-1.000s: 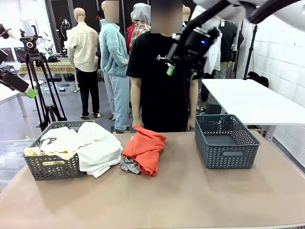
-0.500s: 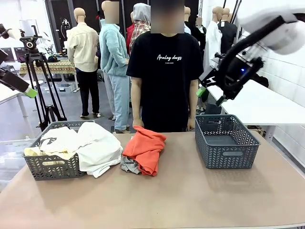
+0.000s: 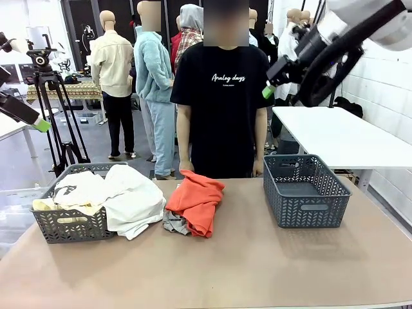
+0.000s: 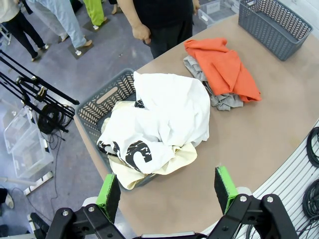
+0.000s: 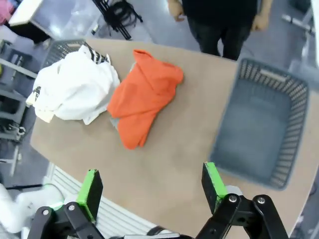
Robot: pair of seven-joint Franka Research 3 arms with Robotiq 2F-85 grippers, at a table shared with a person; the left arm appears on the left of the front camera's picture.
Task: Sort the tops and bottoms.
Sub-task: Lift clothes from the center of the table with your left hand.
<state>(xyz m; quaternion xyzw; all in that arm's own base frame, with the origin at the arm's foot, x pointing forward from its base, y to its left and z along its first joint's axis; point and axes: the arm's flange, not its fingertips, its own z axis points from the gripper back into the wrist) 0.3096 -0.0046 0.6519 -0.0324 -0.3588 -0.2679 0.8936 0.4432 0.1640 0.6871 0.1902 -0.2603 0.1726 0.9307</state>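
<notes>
Right gripper (image 3: 268,91) has swung from in front of the person's (image 3: 222,109) chest to a raised position beside the person's shoulder; the garments and baskets have not shifted.

Right gripper state: jaws fully apart, nothing held. Well below it, ahead of its fingers, a crumpled orange-red cloth garment (image 5: 144,94) lies on the brown table (image 5: 189,164) and covers part of a crumpled grey cloth garment (image 3: 174,223). A grey plastic lattice basket (image 5: 259,124) stands on the table under the gripper's right finger side, well apart from the orange-red garment.

Left gripper (image 4: 167,190) state: jaws fully apart, nothing held. Below it, just ahead of its fingers, a second grey plastic lattice basket (image 4: 107,97) contains three garments:
- a plain white cloth garment (image 4: 174,104), spilling over the rim onto the table;
- a black-and-white patterned cloth garment (image 4: 130,152), nearest the fingers;
- a pale yellow cloth garment (image 4: 177,158), underneath both.

Neither gripper touches any garment.
</notes>
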